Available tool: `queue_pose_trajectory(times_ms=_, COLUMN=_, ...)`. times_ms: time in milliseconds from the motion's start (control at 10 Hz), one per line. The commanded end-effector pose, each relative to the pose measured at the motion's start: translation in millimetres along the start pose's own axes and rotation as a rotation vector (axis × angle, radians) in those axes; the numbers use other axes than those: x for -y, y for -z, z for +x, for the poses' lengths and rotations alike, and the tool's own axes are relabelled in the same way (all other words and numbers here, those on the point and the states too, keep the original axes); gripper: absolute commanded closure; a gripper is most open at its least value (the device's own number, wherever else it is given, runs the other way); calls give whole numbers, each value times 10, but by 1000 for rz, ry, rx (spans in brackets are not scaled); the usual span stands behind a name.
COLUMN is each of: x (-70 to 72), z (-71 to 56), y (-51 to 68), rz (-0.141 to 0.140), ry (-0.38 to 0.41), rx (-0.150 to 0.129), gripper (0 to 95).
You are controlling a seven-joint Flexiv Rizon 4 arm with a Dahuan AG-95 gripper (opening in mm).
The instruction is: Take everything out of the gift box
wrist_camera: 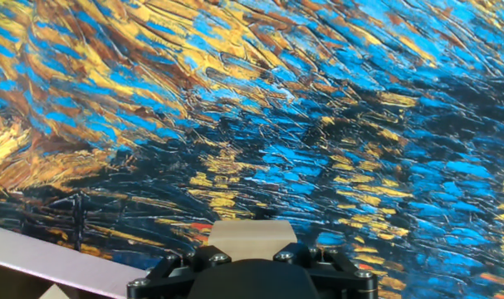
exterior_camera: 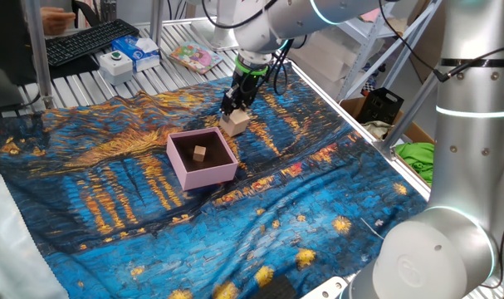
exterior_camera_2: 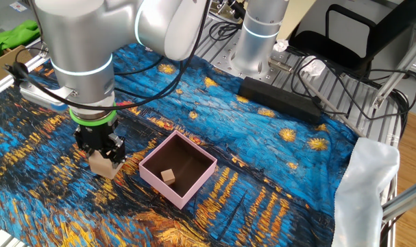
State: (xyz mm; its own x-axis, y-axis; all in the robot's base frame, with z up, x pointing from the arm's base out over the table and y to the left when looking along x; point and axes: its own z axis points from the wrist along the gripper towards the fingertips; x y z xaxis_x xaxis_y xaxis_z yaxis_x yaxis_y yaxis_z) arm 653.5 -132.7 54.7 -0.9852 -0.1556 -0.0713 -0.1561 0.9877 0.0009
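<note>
The gripper (exterior_camera: 235, 109) points straight down just outside the gift box (exterior_camera: 203, 158), its fingers clamped on the larger block (exterior_camera: 234, 123), and that is a sensible place to be: the block hangs low over the painted cloth (exterior_camera: 318, 191), just beside the box's wall on the side away from the open middle, so it can be set down without tumbling back in. From the other fixed view the block (exterior_camera_2: 103, 165) looks to be at or nearly at the cloth, though I cannot tell whether it touches. The hand view shows only the block's pale top edge (wrist_camera: 250, 232) between the dark finger mounts, with a strip of pink rim (wrist_camera: 61, 257) at the lower left, so the drop spot is close to the box but clear of it. 1 thing is out, 1 remains: the small cube (exterior_camera_2: 168, 176) sits alone on the dark floor of the box, upright, apart from every wall. My read is that release comes next, then a return for that cube
</note>
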Motion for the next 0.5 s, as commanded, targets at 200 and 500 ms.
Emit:
queue_pose_trajectory(times_ms=200, x=5, z=3, y=-16, rz=7, ry=-59, rx=-7, gripper=380)
queue_pose_trajectory(times_ms=500, x=5, z=2, y=-18, rz=6, ry=-94, rx=-10, gripper=0)
